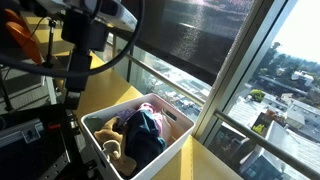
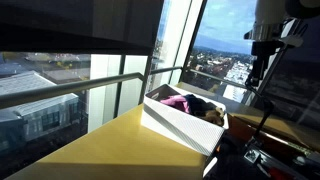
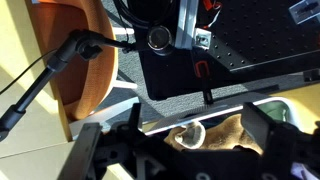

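Table (image 1: 112, 92): yellow, by window (image 1: 250, 60).
Bin (image 1: 168, 148): white, on table, 1 end under arm.
Gripper (image 2: 257, 80): over bin's end, jaws spread wide, holding nothing.
Clothes (image 1: 146, 132): dark heap w/ pink bit, in bin.
Toy (image 3: 225, 130): tan plush, in bin, below gripper.

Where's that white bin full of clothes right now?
In both exterior views the white bin sits on the yellow table, right beside the big window.
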